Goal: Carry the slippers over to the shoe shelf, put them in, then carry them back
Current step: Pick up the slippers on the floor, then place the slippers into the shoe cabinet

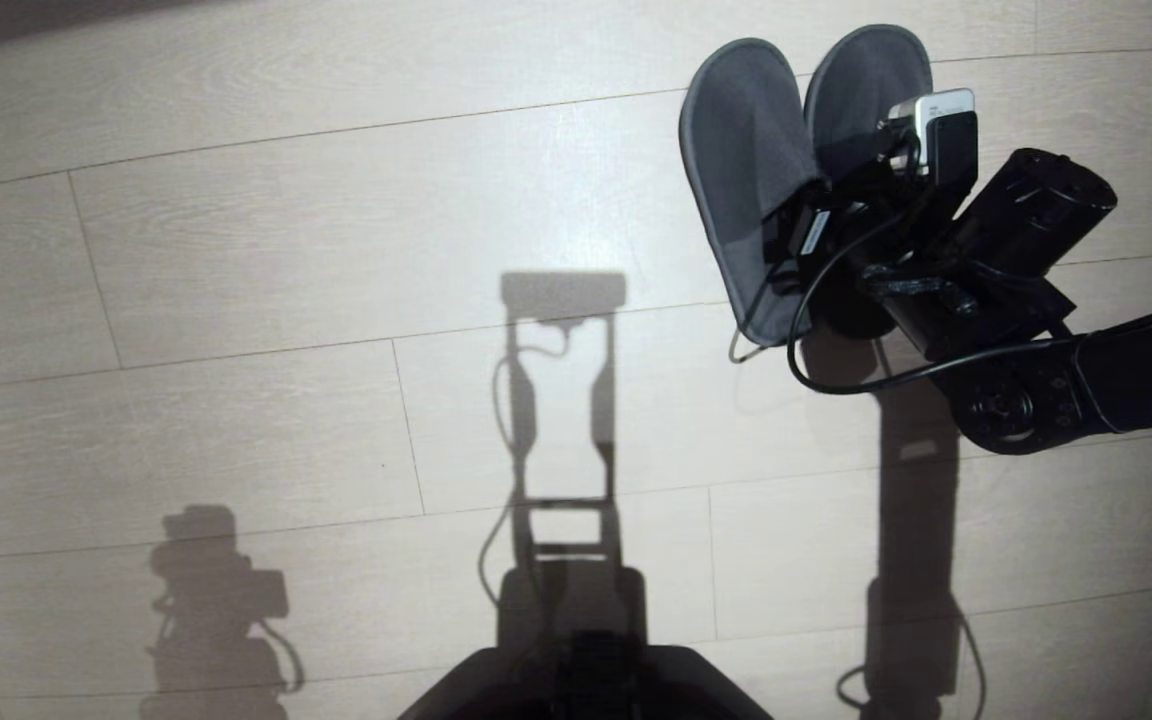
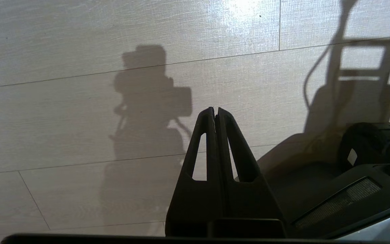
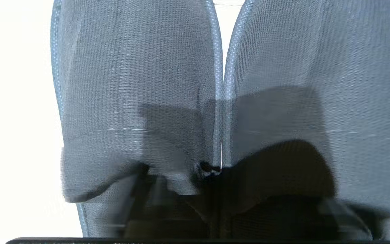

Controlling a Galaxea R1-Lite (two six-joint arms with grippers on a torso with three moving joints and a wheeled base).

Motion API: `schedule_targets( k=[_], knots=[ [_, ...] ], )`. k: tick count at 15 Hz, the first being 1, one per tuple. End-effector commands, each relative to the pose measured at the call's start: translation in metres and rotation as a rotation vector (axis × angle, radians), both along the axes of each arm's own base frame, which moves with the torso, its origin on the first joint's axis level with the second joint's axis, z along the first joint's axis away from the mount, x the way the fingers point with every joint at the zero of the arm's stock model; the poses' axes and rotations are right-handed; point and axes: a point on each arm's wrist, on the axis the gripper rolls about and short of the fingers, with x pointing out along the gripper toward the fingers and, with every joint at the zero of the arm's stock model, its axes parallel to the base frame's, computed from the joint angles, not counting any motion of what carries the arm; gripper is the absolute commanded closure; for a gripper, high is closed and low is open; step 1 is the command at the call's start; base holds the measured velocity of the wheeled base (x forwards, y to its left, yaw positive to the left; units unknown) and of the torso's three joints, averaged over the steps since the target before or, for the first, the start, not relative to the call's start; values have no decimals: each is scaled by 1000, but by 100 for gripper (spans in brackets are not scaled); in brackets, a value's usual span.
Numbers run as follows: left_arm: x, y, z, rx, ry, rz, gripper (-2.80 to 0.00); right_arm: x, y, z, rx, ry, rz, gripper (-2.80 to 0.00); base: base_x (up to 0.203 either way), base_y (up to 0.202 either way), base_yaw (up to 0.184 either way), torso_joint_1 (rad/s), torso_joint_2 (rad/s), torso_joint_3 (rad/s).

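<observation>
Quick count: 2 slippers (image 1: 751, 170), one grey-blue pair, side by side w/ inner edges touching, upper right of the head frame. 2 grippers: the right gripper (image 1: 816, 235) at upper right, at the slippers' heel end, and the left gripper (image 2: 215, 113) mid-frame in its wrist cam, fingers pressed together. 1 robot base (image 1: 586, 685), bottom centre of the head frame.

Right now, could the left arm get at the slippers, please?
Probably not: the left gripper hangs over bare floor, while the slippers sit far off at the right gripper.
</observation>
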Motion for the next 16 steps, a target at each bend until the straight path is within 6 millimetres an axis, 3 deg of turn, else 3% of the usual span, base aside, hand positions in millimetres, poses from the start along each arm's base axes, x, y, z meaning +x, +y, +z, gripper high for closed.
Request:
schedule_targets(
  k=[1,3,6,10,13,16],
  knots=[
    [0,0,0,0,-1,1,0,0,-1,1,-9,-10,17,0,0,0,0,0,0,0],
    [0,0,0,0,1,1,0,-8,-3,12,-5,-27,17,0,0,0,0,0,0,0],
    [0,0,0,0,-1,1,0,-49,-14,54,-1,-50,16,0,0,0,0,0,0,0],
    [0,0,0,0,-1,-1,0,-133,-36,102,-4,-43,20,0,0,0,0,0,0,0],
    [0,0,0,1,1,-1,0,-205,-59,112,-11,-22,3,0,0,0,0,0,0,0],
    [0,0,0,0,0,-1,0,-263,-81,101,-22,20,-55,0,0,0,0,0,0,0]
  ],
)
